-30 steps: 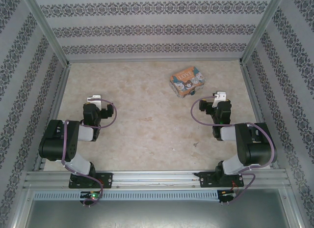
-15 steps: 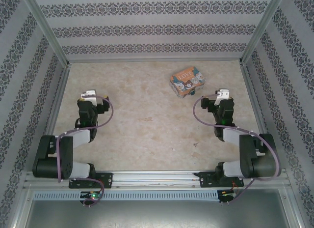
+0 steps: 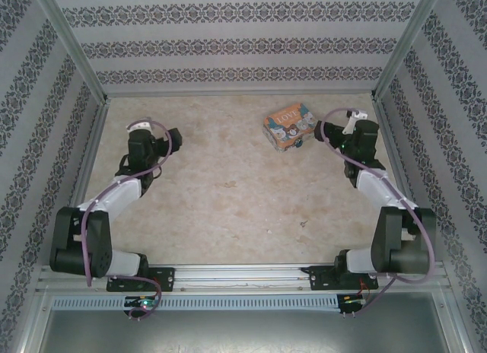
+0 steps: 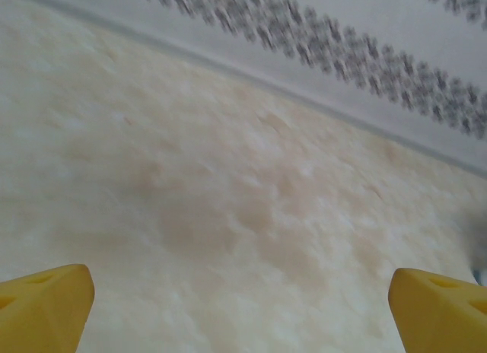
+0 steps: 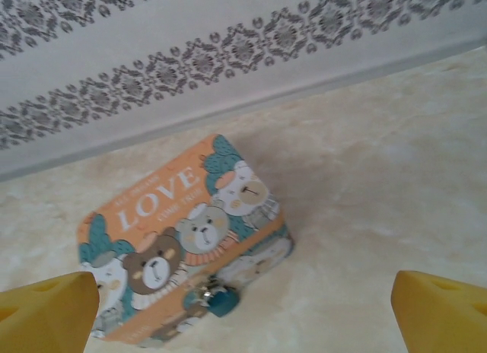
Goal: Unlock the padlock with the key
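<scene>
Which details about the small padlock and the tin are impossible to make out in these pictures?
- Small blue-teal padlock with silvery shackle: locked or open is unclear; tiny and blurred in the right wrist view, a speck from the top.
- Orange "LOVE" picture tin: its latch is hidden behind the padlock; a yellow fingertip of the right gripper covers its near corner.

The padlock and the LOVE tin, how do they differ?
The padlock is tiny; the tin is far larger. The padlock is plain teal with a silvery shackle; the tin is orange with printed pictures. The tin lies flat, lid up; the padlock sits against its front wall. Both carry teal.
</scene>
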`<action>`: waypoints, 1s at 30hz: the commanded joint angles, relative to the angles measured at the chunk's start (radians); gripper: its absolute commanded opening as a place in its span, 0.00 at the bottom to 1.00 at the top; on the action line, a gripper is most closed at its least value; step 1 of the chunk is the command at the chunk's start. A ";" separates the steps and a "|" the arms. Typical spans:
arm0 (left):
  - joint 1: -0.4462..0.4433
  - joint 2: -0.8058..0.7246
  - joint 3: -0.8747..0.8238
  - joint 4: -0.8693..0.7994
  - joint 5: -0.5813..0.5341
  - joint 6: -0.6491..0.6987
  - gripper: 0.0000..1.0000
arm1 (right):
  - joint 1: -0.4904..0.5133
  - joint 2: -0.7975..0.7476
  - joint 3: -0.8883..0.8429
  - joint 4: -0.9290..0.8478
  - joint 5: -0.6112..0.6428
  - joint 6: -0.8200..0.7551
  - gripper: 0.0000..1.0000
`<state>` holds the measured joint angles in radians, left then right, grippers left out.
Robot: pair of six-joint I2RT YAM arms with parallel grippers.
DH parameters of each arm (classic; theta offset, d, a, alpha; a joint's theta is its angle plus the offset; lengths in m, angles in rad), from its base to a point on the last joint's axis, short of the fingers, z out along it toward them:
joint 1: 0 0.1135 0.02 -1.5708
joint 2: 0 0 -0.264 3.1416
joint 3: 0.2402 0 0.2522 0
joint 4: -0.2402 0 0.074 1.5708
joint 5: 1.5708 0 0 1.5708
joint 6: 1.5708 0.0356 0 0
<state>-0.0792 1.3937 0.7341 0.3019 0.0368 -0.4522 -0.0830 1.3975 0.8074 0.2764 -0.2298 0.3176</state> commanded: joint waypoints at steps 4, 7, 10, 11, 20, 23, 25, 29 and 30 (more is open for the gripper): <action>-0.129 0.126 0.133 -0.121 0.135 -0.137 0.99 | -0.047 0.165 0.149 -0.052 -0.239 0.205 0.98; -0.205 0.207 0.199 -0.121 0.150 -0.147 0.99 | -0.049 0.248 0.210 -0.039 -0.266 0.229 0.98; -0.279 0.298 0.288 -0.126 0.182 -0.153 0.99 | -0.049 0.323 0.274 -0.046 -0.264 0.239 0.98; -0.300 0.329 0.320 -0.126 0.195 -0.160 0.99 | -0.049 0.346 0.294 -0.050 -0.268 0.239 0.98; -0.418 0.543 0.545 -0.121 0.296 -0.234 0.99 | -0.049 0.522 0.480 -0.118 -0.310 0.189 0.98; -0.427 0.597 0.594 -0.101 0.336 -0.268 0.99 | -0.049 0.573 0.538 -0.149 -0.329 0.174 0.98; -0.433 0.625 0.615 -0.079 0.355 -0.287 1.00 | -0.047 0.600 0.573 -0.176 -0.333 0.170 0.98; -0.447 0.684 0.685 -0.092 0.384 -0.293 1.00 | -0.043 0.654 0.649 -0.226 -0.345 0.160 0.98; -0.451 0.698 0.702 -0.101 0.388 -0.292 1.00 | -0.041 0.665 0.665 -0.238 -0.347 0.160 0.98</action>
<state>-0.5079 2.0617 1.3804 0.1947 0.3824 -0.7204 -0.1284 2.0338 1.4193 0.0921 -0.5442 0.5003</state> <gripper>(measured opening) 0.999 0.985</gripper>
